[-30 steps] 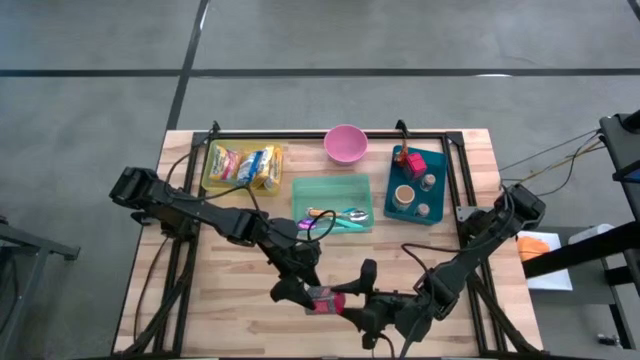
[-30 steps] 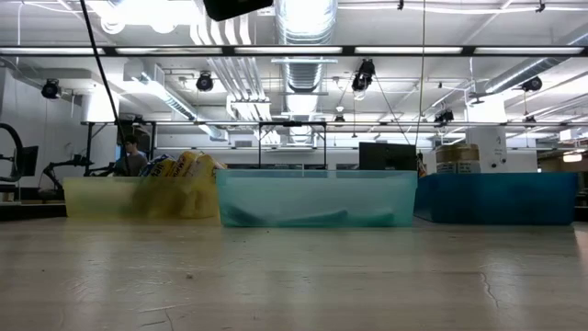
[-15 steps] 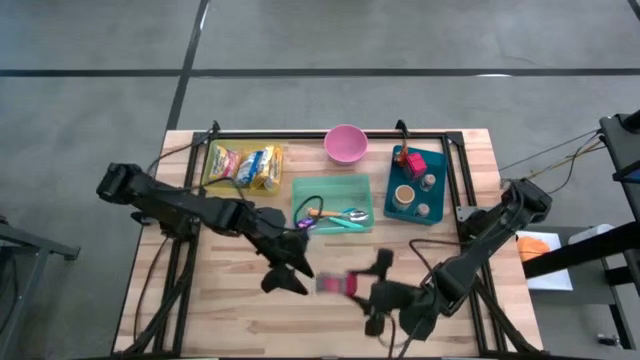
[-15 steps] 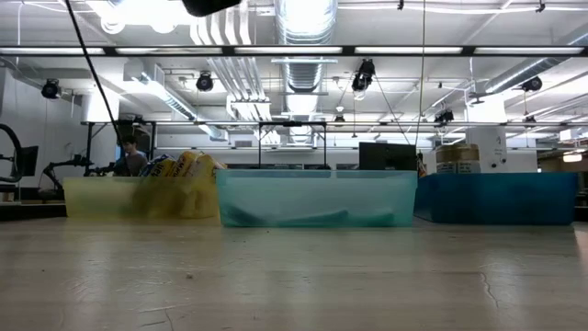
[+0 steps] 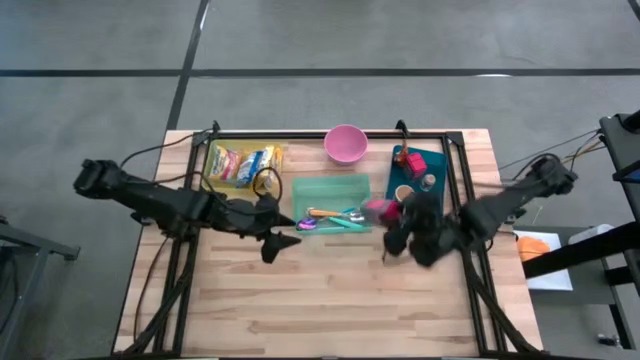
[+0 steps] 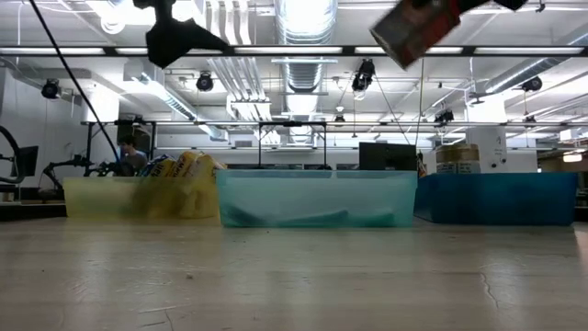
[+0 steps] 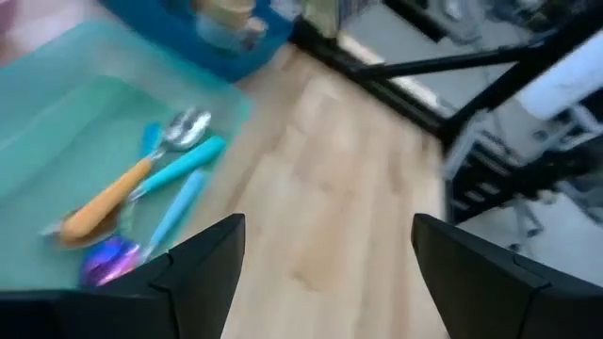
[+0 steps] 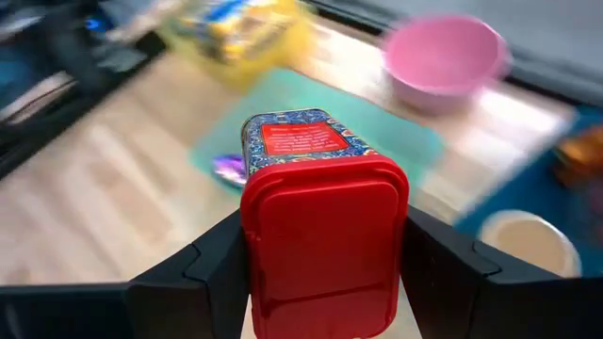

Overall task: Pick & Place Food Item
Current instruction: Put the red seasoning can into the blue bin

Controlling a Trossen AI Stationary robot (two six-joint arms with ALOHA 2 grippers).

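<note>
Food tin is clamped in the right gripper and lifted, placing remains; left gripper hangs open, empty.

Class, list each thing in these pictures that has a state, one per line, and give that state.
Right tool: shut on the red-lidded tin, held up off the table.
Red-lidded tin: gripped, lid closed.
Left tool: open, empty, beside the green tray.
Green tray: holds cutlery.
Yellow tray: holds snack packets.
Pink bowl: upright.

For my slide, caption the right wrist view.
Right tool holds a red-lidded container above the table, pink bowl beyond.
</note>
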